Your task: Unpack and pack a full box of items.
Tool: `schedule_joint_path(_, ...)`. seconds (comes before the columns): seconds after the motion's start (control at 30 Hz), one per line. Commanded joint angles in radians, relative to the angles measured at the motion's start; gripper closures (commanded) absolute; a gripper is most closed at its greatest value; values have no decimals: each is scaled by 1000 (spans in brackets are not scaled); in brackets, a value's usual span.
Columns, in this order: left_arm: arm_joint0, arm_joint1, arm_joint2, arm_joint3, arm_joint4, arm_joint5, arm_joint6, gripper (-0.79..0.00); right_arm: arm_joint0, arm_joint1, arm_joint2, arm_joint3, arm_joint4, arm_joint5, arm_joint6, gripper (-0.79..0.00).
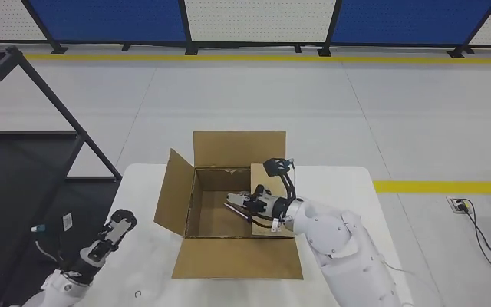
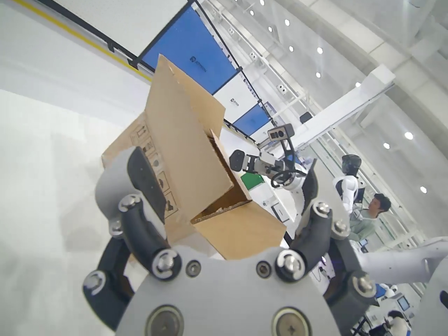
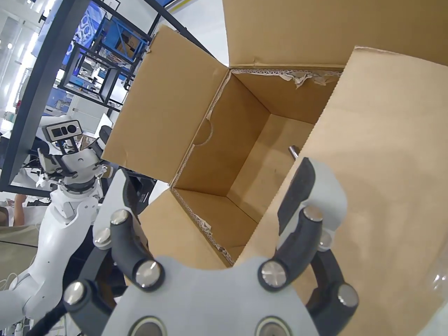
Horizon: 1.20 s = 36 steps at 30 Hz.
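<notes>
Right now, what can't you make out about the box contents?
1. Right wrist view: the raised flap hides much of the box floor; a metal tip peeks out, unidentifiable.
2. Top view: the right gripper covers the floor under it.
3. Left wrist view: the box wall blocks the inside.

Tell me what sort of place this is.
Probably a robotics lab or test hall: blue and white partition panels fence the floor, a yellow line marks it, and another white robot stands in the background.
</notes>
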Motion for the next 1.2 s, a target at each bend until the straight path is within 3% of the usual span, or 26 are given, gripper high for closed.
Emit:
schedule_joint_path(0.0,-10,2,18,-9,-25,-8,-50,-785,3,1,-1,8,3,3,-6,-785)
schedule_joint_path(0.17,-56,8,54,-1,-101,0,-158,-785,-2,4,5,11,7,7,-18,-785)
schedule_joint_path(0.47,-134,11,140,14,-100,36,-242,-785,-33,18,40,-7,12,11,-20,-785)
schedule_joint_path(0.8,-234,4,271,53,-50,176,-270,-785,-41,27,42,4,29,-2,4,-785)
schedule_joint_path(1.17,-342,-3,365,117,-25,319,-288,-785,-41,37,40,15,42,-21,14,-785)
